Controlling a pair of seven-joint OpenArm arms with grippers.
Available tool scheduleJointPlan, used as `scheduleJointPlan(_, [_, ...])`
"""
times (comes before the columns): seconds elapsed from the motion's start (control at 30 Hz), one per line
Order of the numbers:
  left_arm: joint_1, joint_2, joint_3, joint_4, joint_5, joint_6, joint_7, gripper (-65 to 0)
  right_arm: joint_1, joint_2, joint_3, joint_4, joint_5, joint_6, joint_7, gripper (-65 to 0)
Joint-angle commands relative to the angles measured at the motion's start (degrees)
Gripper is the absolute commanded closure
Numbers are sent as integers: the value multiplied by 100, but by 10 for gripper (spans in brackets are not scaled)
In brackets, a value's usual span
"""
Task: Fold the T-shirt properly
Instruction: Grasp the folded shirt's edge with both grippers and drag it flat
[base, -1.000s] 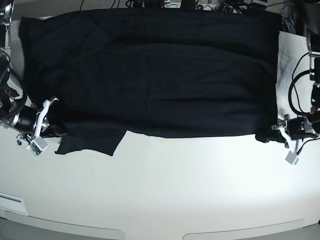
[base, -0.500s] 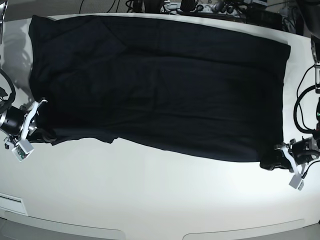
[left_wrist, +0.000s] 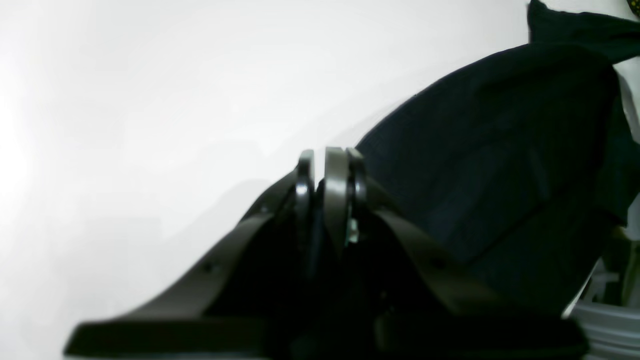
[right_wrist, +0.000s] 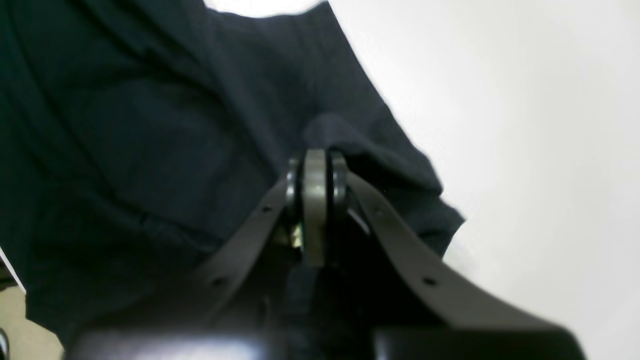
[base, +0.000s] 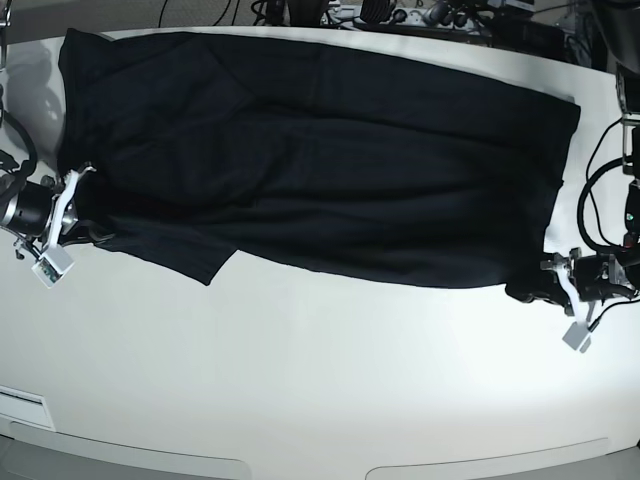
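Note:
The black T-shirt lies spread across the far half of the white table, long side left to right, with a sleeve flap sticking out at the front left. My right gripper is at the shirt's front left corner, shut on the cloth. My left gripper is at the front right corner, shut on the shirt's edge. In the wrist views the right gripper and the left gripper both have their jaws pressed together.
Cables and equipment line the table's far edge. Black cables hang by the arm at the right. A white label lies at the front left edge of the table.
Both grippers have moved up away from the front edge, still holding the shirt corners. The front hem has slackened and the sleeve flap shows again at the front left.

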Motion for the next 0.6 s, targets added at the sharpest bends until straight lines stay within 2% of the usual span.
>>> scheduleJointPlan(0.0, [-188,-205,-59,70,-227,-47,-66,0,83,140,74,83,103,8,87,0])
scheduleJointPlan(0.23, [-188,-549,-59,81,-505,-47,44,0,87,140,74,92,107,8,87,0])
scheduleJointPlan(0.33, [-175,-603,-59,81,-881,-47,361,0,87,140,74,92,221,8,33,0])
scheduleJointPlan(0.37, [-170,-608,-59,81,-1095,-47,568,0,87,140,74,94,323,8,-57,0])
scheduleJointPlan(0.43, [-157,-612,-59,81,-1118,-47,962,0,87,140,74,96,629,8,-291,0])
scheduleJointPlan(0.57, [-114,-664,-59,85,-1118,-47,1222,0,87,140,74,96,1113,8,-927,0])
